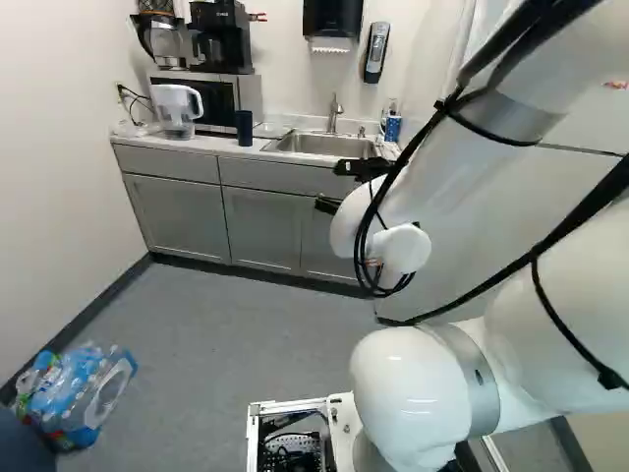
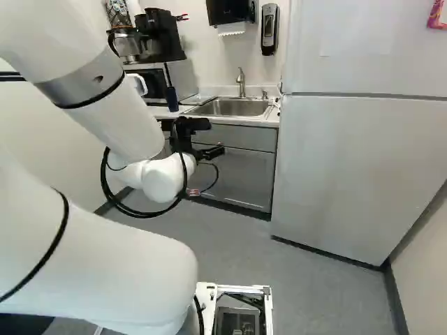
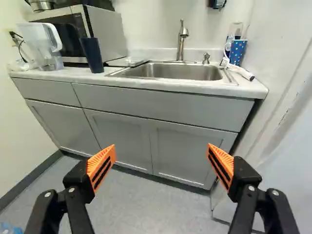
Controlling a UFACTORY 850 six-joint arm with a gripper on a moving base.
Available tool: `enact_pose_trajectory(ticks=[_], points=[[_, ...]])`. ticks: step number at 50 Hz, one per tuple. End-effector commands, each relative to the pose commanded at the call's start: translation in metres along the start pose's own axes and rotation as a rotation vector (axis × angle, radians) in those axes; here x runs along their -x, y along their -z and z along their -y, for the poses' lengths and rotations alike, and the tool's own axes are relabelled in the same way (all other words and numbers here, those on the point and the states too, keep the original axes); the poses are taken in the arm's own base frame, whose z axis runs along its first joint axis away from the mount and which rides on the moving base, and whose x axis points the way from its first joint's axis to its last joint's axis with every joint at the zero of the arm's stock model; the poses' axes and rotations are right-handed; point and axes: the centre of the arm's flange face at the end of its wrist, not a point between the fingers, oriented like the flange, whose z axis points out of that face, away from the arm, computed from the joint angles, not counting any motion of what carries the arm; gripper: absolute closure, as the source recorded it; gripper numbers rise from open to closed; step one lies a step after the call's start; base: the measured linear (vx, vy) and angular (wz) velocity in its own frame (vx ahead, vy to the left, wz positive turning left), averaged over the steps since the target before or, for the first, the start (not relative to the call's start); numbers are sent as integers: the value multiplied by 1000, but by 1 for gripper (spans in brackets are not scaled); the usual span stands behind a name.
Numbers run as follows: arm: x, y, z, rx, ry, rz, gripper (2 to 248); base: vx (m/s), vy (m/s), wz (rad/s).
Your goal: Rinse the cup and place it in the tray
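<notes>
- The dark blue cup (image 3: 92, 54) stands upright on the counter (image 3: 195, 87), close to the front edge. In the left base view, it is on the left side of the sink (image 3: 170, 72).
- The gripper (image 2: 217, 137) is in the air, in front of the counter and lower than its top. Its two fingers are spread wide, and they pinch nothing.
- A flat pale tray (image 3: 130, 62) lies on the counter between the cup and the sink, near the sink's side edge.
- The faucet (image 3: 182, 41) rises at the back edge of the sink, and a small pump (image 3: 206, 58) is beside it.
- A dotted blue holder (image 3: 237, 52) stands near the back corner of the counter, at the side of the fridge (image 2: 335, 167). A white brush (image 3: 242, 72) lies in front of this holder.
- Behind the cup is the microwave (image 3: 108, 36), and on top of it stands a coffee maker (image 1: 221, 39).
- A clear pitcher (image 3: 45, 46) with a white handle stands near the other end of the counter.
- In the left base view, a paper towel box (image 1: 332, 18) and a soap dispenser (image 1: 376, 51) hang on the wall above the counter.
- Plastic bottles (image 1: 84, 388) in a pack lie on the floor near the wall, at the left of the same view.
</notes>
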Motion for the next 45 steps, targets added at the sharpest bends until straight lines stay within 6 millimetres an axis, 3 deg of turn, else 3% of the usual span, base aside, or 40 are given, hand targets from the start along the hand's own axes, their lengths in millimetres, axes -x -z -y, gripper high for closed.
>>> enact_pose_trajectory(ticks=[45], points=[[-53,-22,5,-15,3,-108,3,0,0,0]])
